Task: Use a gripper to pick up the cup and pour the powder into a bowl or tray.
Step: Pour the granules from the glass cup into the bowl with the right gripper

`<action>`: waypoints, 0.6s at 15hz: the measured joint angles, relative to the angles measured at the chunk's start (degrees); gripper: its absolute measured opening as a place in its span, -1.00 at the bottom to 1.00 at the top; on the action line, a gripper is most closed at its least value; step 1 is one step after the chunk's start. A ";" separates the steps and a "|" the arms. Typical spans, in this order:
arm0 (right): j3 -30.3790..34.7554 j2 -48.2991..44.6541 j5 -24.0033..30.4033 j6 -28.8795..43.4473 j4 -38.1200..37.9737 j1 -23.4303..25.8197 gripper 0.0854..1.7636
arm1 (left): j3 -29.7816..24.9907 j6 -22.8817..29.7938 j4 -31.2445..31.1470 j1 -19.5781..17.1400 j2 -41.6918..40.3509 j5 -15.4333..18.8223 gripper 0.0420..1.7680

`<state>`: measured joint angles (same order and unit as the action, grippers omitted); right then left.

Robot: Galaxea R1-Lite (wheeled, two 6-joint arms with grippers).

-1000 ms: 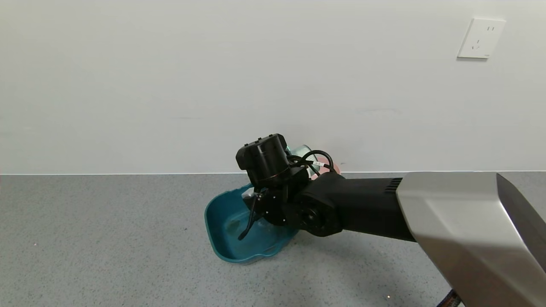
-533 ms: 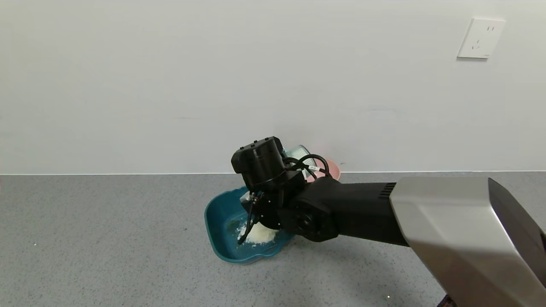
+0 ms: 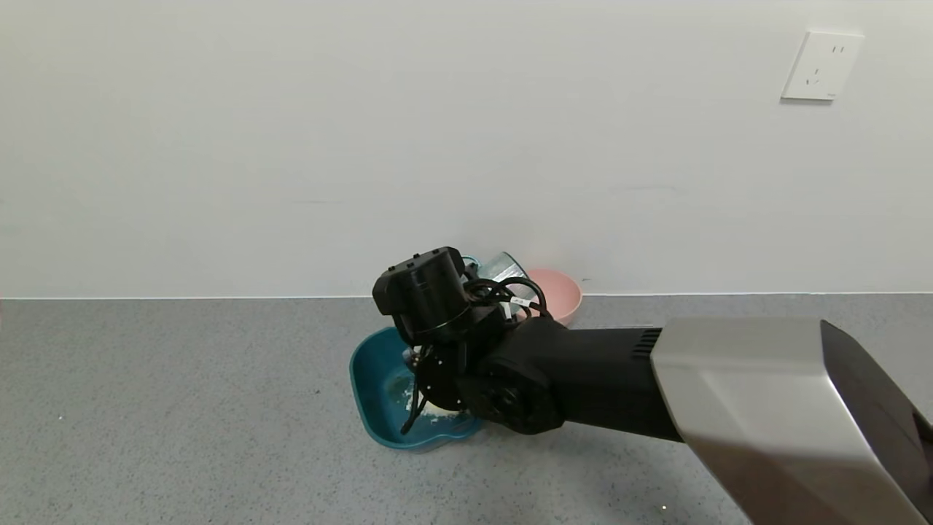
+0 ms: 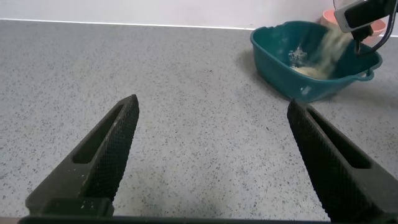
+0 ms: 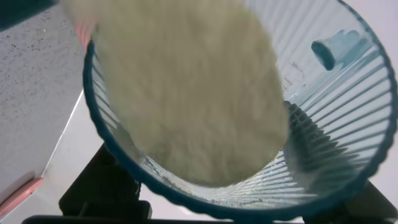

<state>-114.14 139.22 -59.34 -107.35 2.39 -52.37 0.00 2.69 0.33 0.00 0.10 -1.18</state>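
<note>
Right, my right gripper (image 3: pixel 430 343) pinches the tipped cup (image 5: pixel 261 112) at frame centre, powder (image 4: pixel 323 53) falling into the basin (image 3: pixel 375 379); left gripper (image 4: pixel 211 155) spread.

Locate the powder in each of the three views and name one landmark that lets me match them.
Head view: powder lies in the teal basin, mostly hidden under the right gripper.
Left wrist view: it streams down into a pile in the basin, far across the table.
Right wrist view: it fills the tilted cup, sliding out over the rim.
Shared landmark: the pink bowl.

Head view high, facing the wall; left wrist low (both sharing the basin (image 3: pixel 375 379) (image 4: pixel 273 53)).
</note>
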 joint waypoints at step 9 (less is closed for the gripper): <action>0.78 0.15 2.54 2.19 2.76 0.61 0.51 | 0.00 -0.02 -0.02 0.00 0.00 0.00 0.94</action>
<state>-113.36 139.36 -56.81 -105.16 5.14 -51.76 0.00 2.67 0.30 0.00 0.10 -1.18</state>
